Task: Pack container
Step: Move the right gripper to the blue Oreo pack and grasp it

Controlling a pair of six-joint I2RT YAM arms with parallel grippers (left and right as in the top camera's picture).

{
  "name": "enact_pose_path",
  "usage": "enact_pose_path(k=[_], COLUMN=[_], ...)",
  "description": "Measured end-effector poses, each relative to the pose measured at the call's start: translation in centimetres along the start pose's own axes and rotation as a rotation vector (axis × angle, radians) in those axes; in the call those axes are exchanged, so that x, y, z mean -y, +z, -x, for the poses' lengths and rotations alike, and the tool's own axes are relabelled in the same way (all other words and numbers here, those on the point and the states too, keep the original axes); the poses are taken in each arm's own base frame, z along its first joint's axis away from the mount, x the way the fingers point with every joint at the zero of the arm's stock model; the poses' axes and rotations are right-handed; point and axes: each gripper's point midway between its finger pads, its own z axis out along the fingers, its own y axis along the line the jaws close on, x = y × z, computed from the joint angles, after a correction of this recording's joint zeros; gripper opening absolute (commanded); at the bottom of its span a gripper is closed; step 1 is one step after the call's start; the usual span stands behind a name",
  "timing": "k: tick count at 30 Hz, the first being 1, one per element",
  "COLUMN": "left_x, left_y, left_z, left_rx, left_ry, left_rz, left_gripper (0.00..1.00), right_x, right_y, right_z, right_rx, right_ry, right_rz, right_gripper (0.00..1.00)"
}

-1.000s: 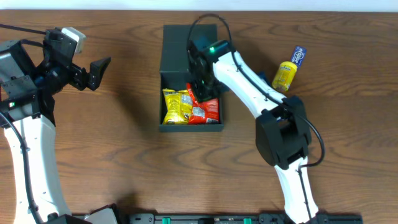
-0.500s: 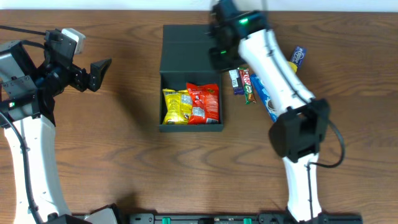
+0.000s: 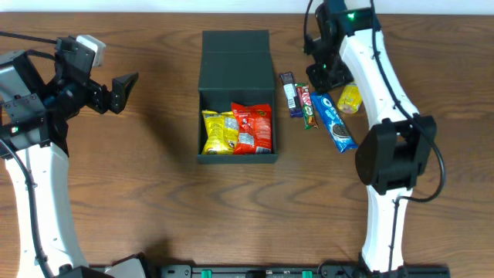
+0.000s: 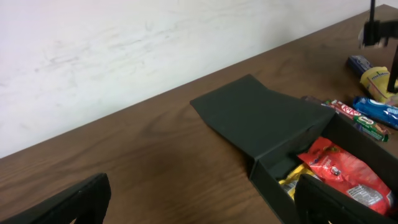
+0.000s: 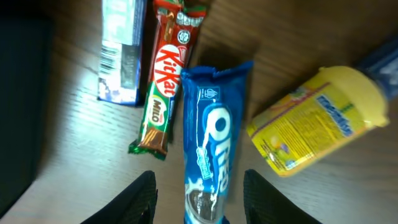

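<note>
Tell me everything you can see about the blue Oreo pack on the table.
The Oreo pack is a long, glossy blue wrapper with white lettering and crimped ends. It lies flat and slanted on the wooden table, right of the container, between the KitKat bar and a yellow packet. The right pincer hovers open over it.

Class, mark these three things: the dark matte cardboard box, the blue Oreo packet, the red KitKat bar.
Dark matte cardboard box [image 3: 235, 58]: overhead view, middle of its opened lid.
Blue Oreo packet [image 5: 214, 134]: right wrist view, middle of the wrapper.
Red KitKat bar [image 5: 165, 65]: right wrist view, on the lettering.
</note>
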Motion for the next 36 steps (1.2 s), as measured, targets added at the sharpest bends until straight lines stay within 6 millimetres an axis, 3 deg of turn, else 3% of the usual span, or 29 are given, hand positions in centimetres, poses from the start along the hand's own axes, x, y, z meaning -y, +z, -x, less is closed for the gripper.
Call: enact_pose_path(k=[7,11,24,28,33,36], left_x=[0.0,0.0,0.0,0.0,0.0,0.0], left_y=[0.0,0.0,0.0,0.0,0.0,0.0], left_z=[0.0,0.0,0.0,0.0,0.0,0.0], left_rx=[0.0,0.0,0.0,0.0,0.0,0.0], left_ry=[0.0,0.0,0.0,0.0,0.0,0.0], left_rz=[0.0,0.0,0.0,0.0,0.0,0.0], left_gripper=[0.95,0.95,0.95,0.95,0.95,0.95], right_x=[0.1,0.8,0.9,0.9,0.8,0.9], right_y=[3.7,5.0,8.5,9.0,9.3,9.3], right_z=[-1.5,-1.8,-2.4,-2.1,-2.3,-2.2], right_rx=[-0.061,-0.064,-0.06,-0.045,-0.047,-0.047], right_ry=[-0.011,0.008,0.013,0.012,0.01,0.01], right_rz=[0.006,0.004,0.001,-0.002,-0.001,-0.002], right_gripper=[0.45,0.52,0.56,0.51,0.33,0.31])
